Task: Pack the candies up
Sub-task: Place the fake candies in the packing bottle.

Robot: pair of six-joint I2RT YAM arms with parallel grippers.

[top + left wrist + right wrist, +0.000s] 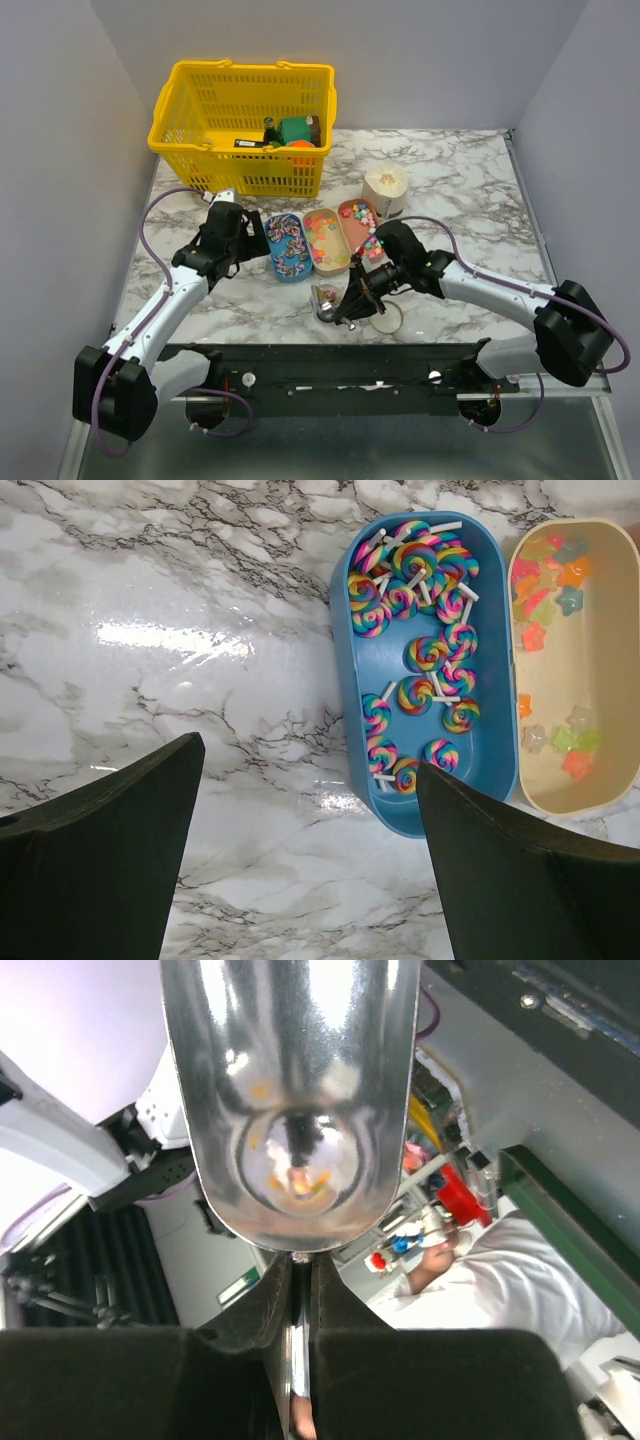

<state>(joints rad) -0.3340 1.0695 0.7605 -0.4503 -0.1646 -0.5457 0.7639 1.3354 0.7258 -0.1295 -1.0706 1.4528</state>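
Observation:
The candies (360,214) are tiny multicoloured sweets in all three oval trays (347,207), with a few more by the near end of the rightmost one. My right gripper (354,299) is shut on the handle of a metal scoop (326,303), held well above the table in front of the trays. In the right wrist view the scoop's shiny bowl (295,1090) fills the top and my gripper (300,1290) clamps its thin handle. I cannot tell what is in the scoop. My left gripper (248,240) is open and empty, left of the blue tray (372,780); it also shows in the left wrist view (308,755).
The blue tray (276,262) holds rainbow lollipops (415,600). The cream tray (328,267) beside it holds star gummies (545,575). A yellow basket (243,120) with goods stands back left. A pale round tub (385,188) stands behind the trays. A ring-shaped lid (385,318) lies near the scoop.

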